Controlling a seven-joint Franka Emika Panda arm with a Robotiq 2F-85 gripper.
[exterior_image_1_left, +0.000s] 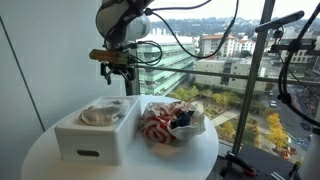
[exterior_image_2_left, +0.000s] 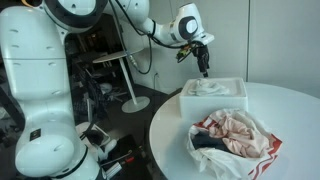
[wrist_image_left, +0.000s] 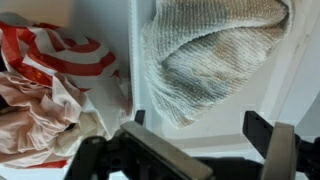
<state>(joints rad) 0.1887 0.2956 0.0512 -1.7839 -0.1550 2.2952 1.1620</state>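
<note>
My gripper (exterior_image_1_left: 117, 72) hangs open and empty above a white box (exterior_image_1_left: 85, 142) on a round white table; it also shows in an exterior view (exterior_image_2_left: 204, 68) and in the wrist view (wrist_image_left: 195, 122). A beige knitted cloth (wrist_image_left: 210, 50) lies on top of the box (wrist_image_left: 255, 118), right below the open fingers. It also shows in both exterior views (exterior_image_1_left: 103, 113) (exterior_image_2_left: 212, 87). Beside the box lies a plastic bag of clothes (exterior_image_1_left: 170, 124), red-and-white striped with pink and dark pieces, also seen in an exterior view (exterior_image_2_left: 235, 140) and in the wrist view (wrist_image_left: 45, 90).
The round white table (exterior_image_1_left: 200, 160) stands by a large window. A tripod and stand (exterior_image_1_left: 285, 60) rise beside the table. The white robot base (exterior_image_2_left: 45, 90), a dark stand (exterior_image_2_left: 128, 85) and cluttered floor items lie beyond the table's edge (exterior_image_2_left: 165, 130).
</note>
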